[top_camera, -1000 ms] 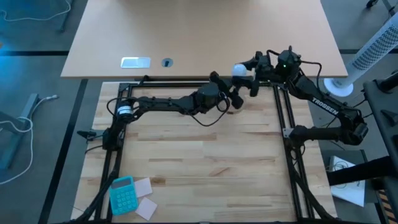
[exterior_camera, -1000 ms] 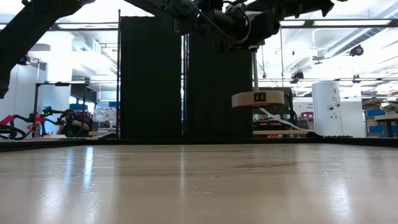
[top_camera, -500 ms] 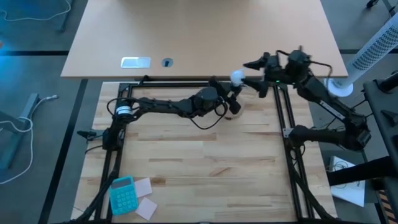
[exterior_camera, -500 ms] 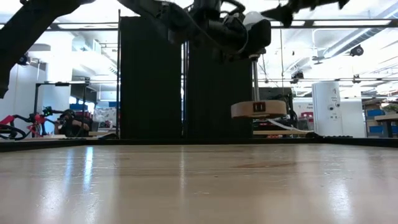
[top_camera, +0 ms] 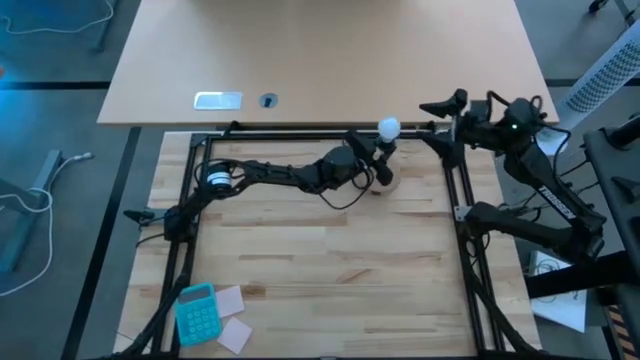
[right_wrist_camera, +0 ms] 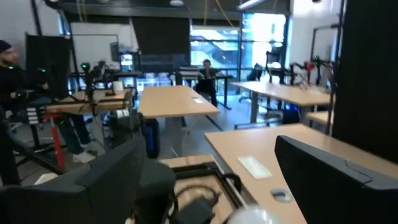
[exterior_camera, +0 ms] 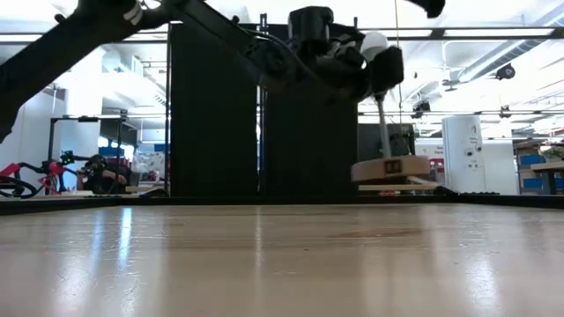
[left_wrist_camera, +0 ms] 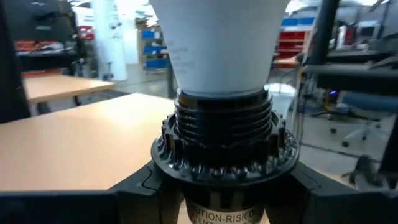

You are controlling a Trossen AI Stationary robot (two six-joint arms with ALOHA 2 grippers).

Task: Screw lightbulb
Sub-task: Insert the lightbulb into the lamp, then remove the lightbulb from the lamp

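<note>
Fingers [left_wrist_camera: 143, 183] of the left gripper [left_wrist_camera: 224, 186] are clenched on the black socket [left_wrist_camera: 222, 146], one each side of its ribbed collar. Lightbulb [top_camera: 388, 127] sits neck-down in that socket, white globe up, at the far edge of the worktable [top_camera: 320, 260] approx. mid-width. In the low view the bulb [exterior_camera: 374, 42] tops a thin post [exterior_camera: 382, 128] that tilts slightly over the round wooden disc stand [exterior_camera: 390, 168]; whether the disc rests flat on the table cannot be told from that angle.

Right gripper [top_camera: 447, 103] is released, fingers spread wide, gripping nothing, clear of the bulb and to its right, near the table's far right corner. Right wrist view shows the bulb [right_wrist_camera: 252, 216] low between its two dark fingers [right_wrist_camera: 329, 177], not touching.

Near-left corner: teal calculator [top_camera: 196, 311] w/ pale paper squares [top_camera: 232, 317] beside it.
</note>
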